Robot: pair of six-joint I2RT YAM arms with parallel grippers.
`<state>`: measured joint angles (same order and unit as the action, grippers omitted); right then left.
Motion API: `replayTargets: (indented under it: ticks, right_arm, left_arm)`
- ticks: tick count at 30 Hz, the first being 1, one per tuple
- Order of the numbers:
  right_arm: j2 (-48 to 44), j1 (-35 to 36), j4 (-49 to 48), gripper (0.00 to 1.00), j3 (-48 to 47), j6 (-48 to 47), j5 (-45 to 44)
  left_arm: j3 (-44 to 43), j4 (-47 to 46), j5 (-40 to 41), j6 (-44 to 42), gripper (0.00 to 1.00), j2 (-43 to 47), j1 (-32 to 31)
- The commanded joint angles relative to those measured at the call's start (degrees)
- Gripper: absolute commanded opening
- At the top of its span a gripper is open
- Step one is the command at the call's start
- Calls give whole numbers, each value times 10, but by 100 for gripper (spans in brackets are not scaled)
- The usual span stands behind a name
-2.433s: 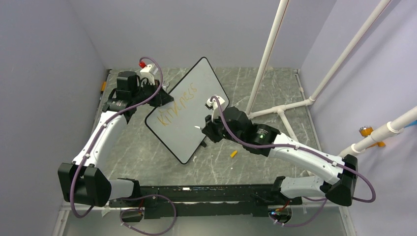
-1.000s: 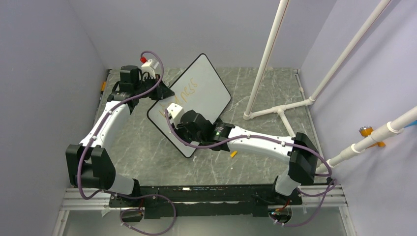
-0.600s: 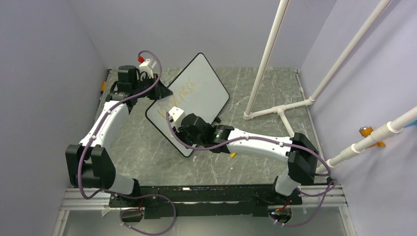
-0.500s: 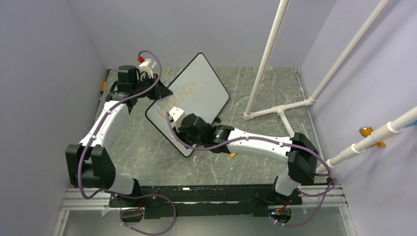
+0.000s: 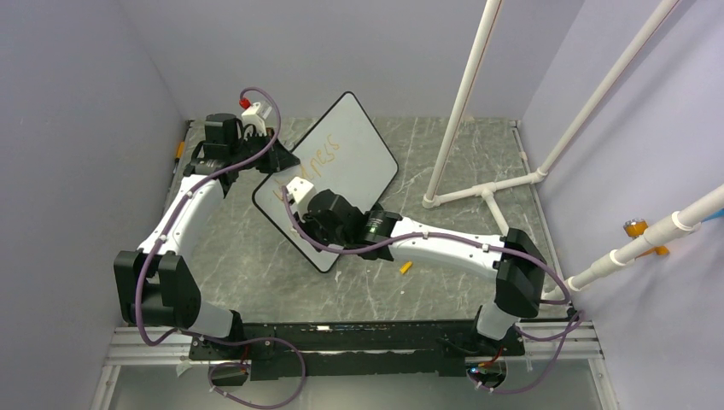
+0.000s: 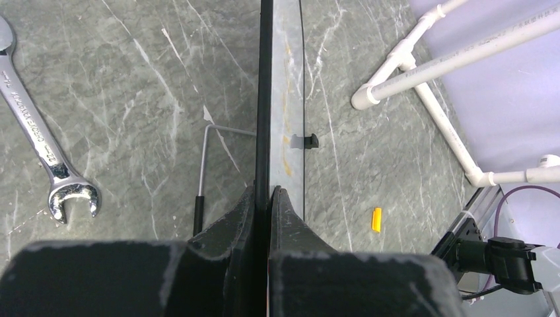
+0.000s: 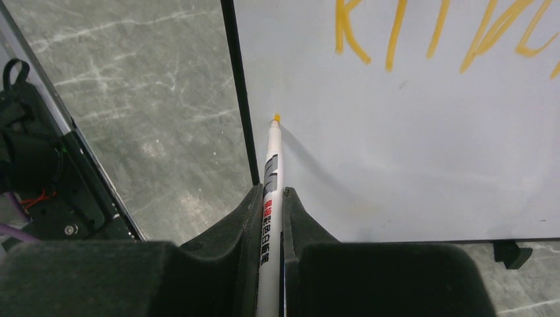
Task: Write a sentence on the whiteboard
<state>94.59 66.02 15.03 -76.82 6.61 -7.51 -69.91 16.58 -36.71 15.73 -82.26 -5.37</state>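
Board: the whiteboard [image 5: 363,158] stands tilted on the gray table [image 5: 461,162], between the two arms.
Left gripper [image 6: 269,193]: pinched tight on the board's black edge.
Right gripper [image 7: 271,195]: squeezed shut around a white marker [image 7: 272,158].
Marker tip: orange, at the white face just beside the black frame, under the first letter.
Writing [image 7: 436,33]: orange letters, partly hidden by the right arm from above.
Nearby: a metal wrench [image 6: 39,139] lies apart from the board; a small orange cap [image 5: 405,267] lies by the right arm.
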Motion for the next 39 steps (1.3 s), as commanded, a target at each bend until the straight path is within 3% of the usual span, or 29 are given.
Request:
replayTargets:
  ticks: [1, 8, 24, 39]
  right_arm:
    - [28, -12, -19, 0, -43, -2, -24]
    - [38, -36, -3, 0, -53, 8, -34]
    - [-10, -34, -2, 0, 30, 45, 32]
    - [27, -40, 20, 0, -55, 34, -1]
  left_arm:
    - [-17, -31, 45, -38, 0, 6, 3]
    - [-18, -31, 45, -38, 0, 6, 3]
    - [-18, -30, 47, -40, 0, 8, 3]
    - [-14, -35, 35, -42, 0, 11, 2]
